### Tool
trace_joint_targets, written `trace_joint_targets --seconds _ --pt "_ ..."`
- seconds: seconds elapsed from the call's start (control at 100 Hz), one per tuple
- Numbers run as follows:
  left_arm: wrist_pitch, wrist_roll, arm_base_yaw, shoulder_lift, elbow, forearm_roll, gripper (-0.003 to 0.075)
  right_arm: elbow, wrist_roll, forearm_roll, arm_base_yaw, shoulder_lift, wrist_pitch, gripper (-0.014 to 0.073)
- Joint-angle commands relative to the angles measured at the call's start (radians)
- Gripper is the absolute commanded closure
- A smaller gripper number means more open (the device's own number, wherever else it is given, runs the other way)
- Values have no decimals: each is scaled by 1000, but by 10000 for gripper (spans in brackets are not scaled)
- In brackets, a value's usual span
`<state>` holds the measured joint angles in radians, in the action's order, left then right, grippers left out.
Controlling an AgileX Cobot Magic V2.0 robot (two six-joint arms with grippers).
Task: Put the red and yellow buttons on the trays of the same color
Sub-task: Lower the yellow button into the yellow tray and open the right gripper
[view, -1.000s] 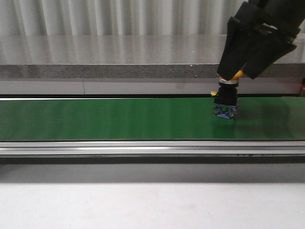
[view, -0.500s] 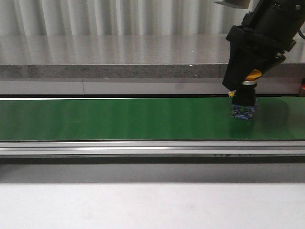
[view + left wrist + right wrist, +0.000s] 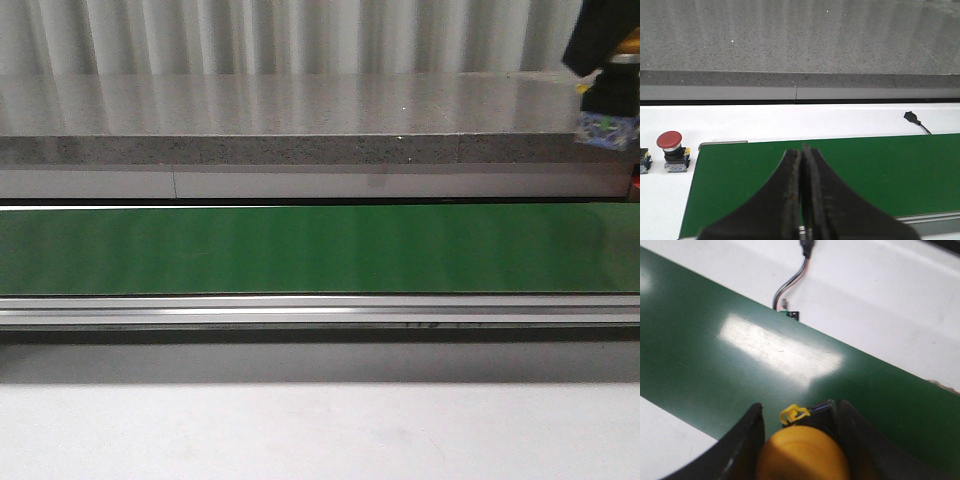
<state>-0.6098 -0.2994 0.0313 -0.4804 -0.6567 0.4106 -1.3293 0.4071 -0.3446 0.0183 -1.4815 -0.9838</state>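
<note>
Right claw is clamped on the yellow button, gripping it by the cap, and I've got it lifted clear above the green conveyor belt, way off at the right edge of the front view. Left claw is pinched together with nothing in it, hovering over the belt's other end, with a red button sitting on the white surface just beside the belt. No trays visible in any camera, so I can't say how far the yellow one is. My plan would be to keep the button upright, carry it high enough that the base doesn't clip a tray rim, and only let go once it's touching down.
</note>
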Motion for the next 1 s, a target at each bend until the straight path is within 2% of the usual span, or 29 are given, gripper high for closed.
trace_joint_targets --seconds 0.0,0.36,0.48,0.64,0.78,0.99 --pt "71 0 -8 -3 -26 24 740 -2 -16 -10 -57 79 13 525" --pt "71 0 -8 -3 -26 24 740 289 -64 -10 -372 296 84 525" --pt "71 0 -8 -3 -26 24 740 368 -107 -10 -447 368 134 525" --pt "71 0 -8 -3 -26 24 740 425 -166 -10 -541 398 111 525" --pt "71 0 -8 -3 -26 24 740 477 -181 -10 -587 398 149 525" --pt "71 0 -8 -3 -26 24 740 576 -220 27 -602 397 268 525"
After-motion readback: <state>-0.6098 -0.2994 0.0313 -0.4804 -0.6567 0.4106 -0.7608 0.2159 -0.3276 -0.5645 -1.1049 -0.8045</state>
